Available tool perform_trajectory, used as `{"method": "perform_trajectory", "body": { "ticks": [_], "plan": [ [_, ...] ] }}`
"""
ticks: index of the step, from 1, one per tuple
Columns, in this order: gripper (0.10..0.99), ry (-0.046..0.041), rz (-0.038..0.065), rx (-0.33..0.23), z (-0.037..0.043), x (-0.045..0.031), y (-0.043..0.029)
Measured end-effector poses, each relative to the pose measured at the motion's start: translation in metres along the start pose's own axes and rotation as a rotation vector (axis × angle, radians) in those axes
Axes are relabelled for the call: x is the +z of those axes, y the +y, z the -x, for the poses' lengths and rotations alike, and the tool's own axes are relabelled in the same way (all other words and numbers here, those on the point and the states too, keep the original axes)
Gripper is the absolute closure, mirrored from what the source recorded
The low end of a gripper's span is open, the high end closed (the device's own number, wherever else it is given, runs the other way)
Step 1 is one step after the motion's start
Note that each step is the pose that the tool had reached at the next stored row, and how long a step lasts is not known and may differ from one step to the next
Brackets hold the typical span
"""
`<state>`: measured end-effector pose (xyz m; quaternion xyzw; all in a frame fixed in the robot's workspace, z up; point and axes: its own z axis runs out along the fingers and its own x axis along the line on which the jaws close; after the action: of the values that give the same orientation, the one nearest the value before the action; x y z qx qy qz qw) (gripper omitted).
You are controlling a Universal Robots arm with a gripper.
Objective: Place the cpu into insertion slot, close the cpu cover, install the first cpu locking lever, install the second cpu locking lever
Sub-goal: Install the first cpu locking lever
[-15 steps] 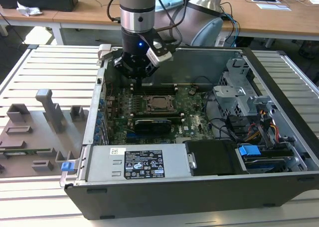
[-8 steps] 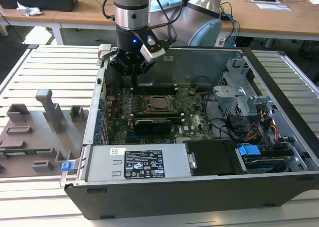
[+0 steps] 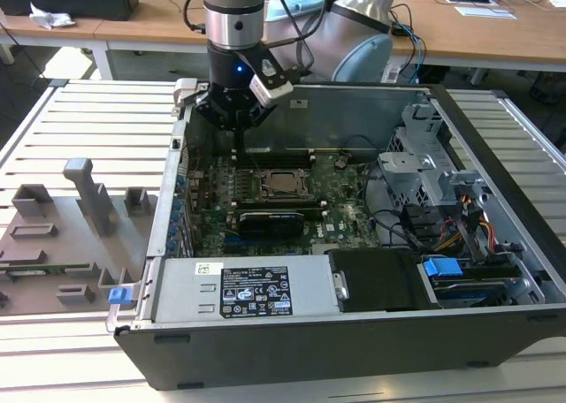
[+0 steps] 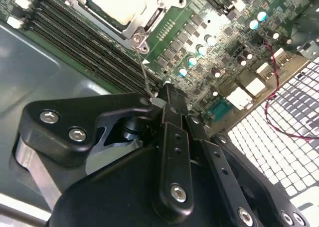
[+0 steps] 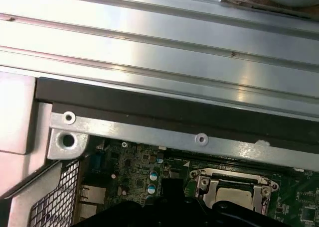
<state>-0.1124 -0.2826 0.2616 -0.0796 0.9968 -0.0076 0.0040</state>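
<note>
Slatted metal table (image 3: 88, 111) w/ an open PC case (image 3: 354, 332) lying on it, taking up the table's centre and the exterior view's right. At the table's edge on the exterior view's left lies a grey fixture tray (image 3: 53, 235) w/ upright holders, just beside the case.

Inside the case, along its near edge, there's a grey PSU (image 3: 256, 288), and behind it the green motherboard (image 3: 212, 222).

The arm comes down over the motherboard's far edge. The gripper (image 3: 237, 125) hangs just above the board. In the second wrist view the gripper (image 4: 162, 95) has its fingers pressed together, pinching the end of a thin wire locking lever (image 4: 144, 70). The lever's other end meets the corner of the insertion slot (image 4: 141, 42).

The cpu (image 3: 285, 184) sits in the insertion slot near the board's centre. Its silver top (image 4: 117, 3) shows through the window of the cpu cover (image 4: 162, 3), which lies flat over it. Long black memory slots (image 4: 84, 43) run beside the socket. A black card (image 3: 274, 219) lies nearer the PSU.

At the case's edge on the exterior view's right are a metal drive cage (image 3: 424, 169) and a blue tab (image 3: 442, 266).
</note>
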Motion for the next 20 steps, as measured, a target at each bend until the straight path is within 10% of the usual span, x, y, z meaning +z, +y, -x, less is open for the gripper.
{"method": "perform_trajectory", "body": {
  "ticks": [20],
  "plan": [
    [0.98, 0.0001, 0.0, 0.001, 0.0407, 0.0011, -0.0042]
  ]
}}
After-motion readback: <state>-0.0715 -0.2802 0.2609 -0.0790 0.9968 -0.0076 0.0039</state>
